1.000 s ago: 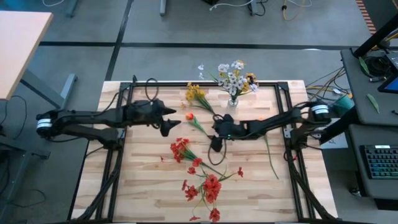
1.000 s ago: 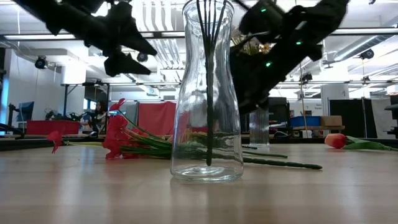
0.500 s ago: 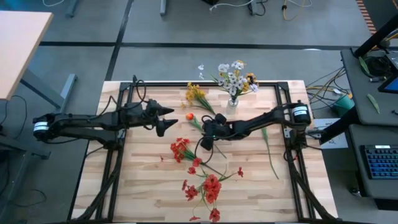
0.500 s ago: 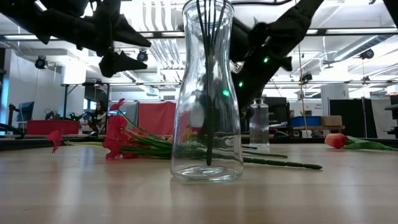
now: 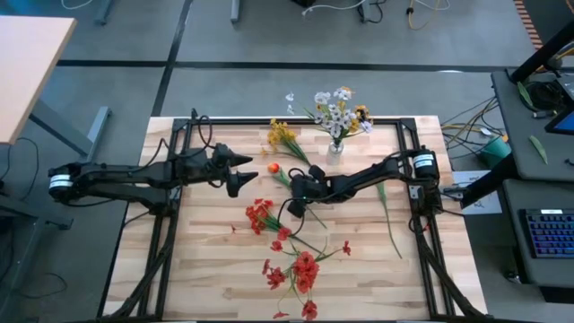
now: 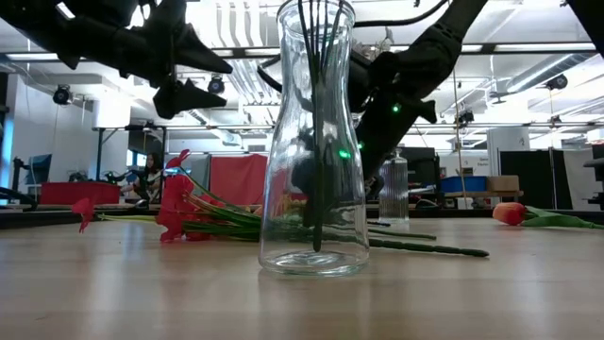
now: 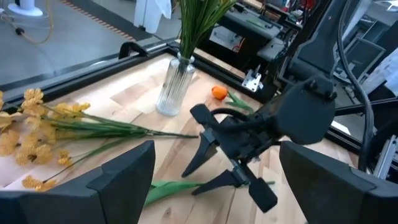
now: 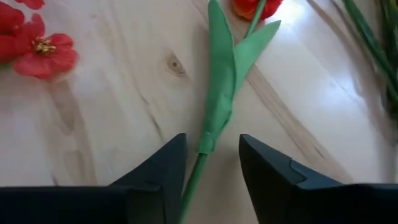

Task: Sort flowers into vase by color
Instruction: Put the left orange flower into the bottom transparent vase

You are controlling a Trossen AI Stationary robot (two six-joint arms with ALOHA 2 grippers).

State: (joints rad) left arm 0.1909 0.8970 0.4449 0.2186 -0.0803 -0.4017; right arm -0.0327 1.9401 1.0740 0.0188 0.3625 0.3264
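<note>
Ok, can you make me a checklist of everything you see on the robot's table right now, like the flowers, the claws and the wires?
Surface: wooden table, pale planks.
Job's things: orange tulip lying flat; yellow flowers lying flat; red flowers scattered; white flowers standing in a clear vase; a second orange tulip lying flat.
Clutter: nothing seen.
Grippers: right gripper open, low, with a finger on each side of the tulip's stem; left gripper open, waiting above the table beside the tulip.
Cables: black cable looping behind the left arm; more cables on the floor.
Surroundings: desk with a keyboard; grey floor.
</note>
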